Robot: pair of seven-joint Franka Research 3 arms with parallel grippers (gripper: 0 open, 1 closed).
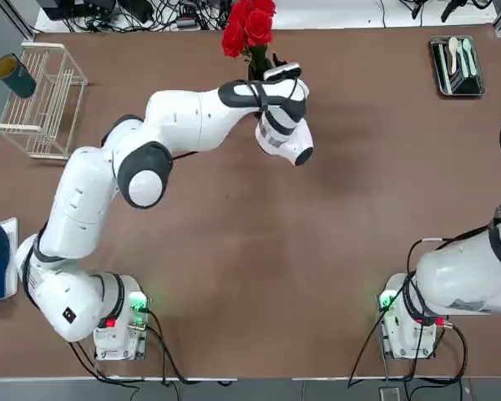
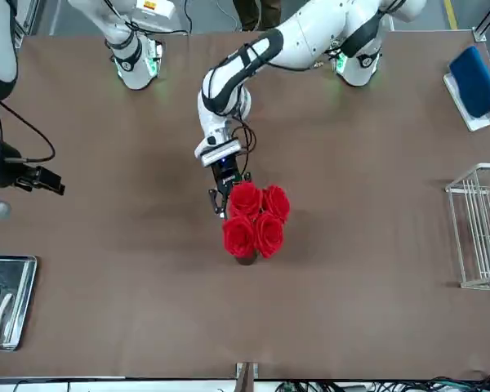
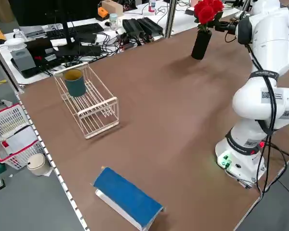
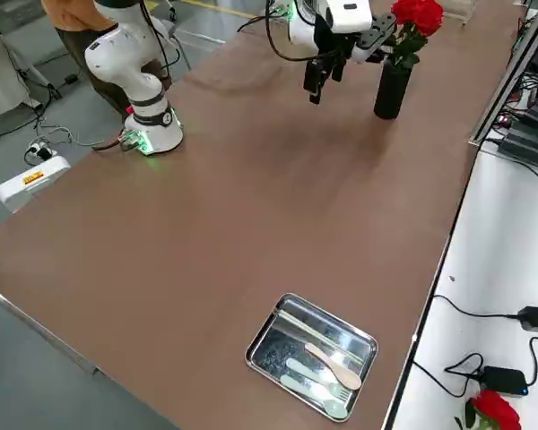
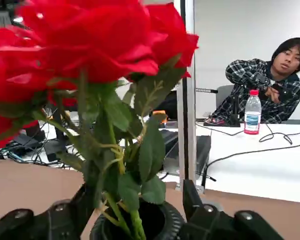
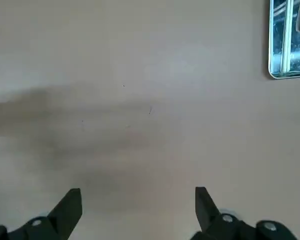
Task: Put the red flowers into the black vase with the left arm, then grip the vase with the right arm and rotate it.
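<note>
Two arms here, and only the left one is busy. Its gripper sits level at the vase, fingers wide apart, one on each side of the round mouth, clamping nothing. Right between those fingers the green stems drop into the mouth, so the flowers are in, with the blooms standing just above the gripper and the leaves brushing the rim. From the right side you can see the vase upright on the table, just beyond the fingers, and the flowers topping it. That reads as the first half done, bar the left arm clearing out.

Farther off, well away from the left gripper, the right gripper hangs over bare table, jaws spread wide, nothing between them, with a metal tray off at the edge of its view. It looks parked. So what's left, by my reckoning, is the whole second half: the right arm has to cross over, take the vase round its body and turn it without tipping those top-heavy flowers.

Beyond the table, a person sits at a desk.
</note>
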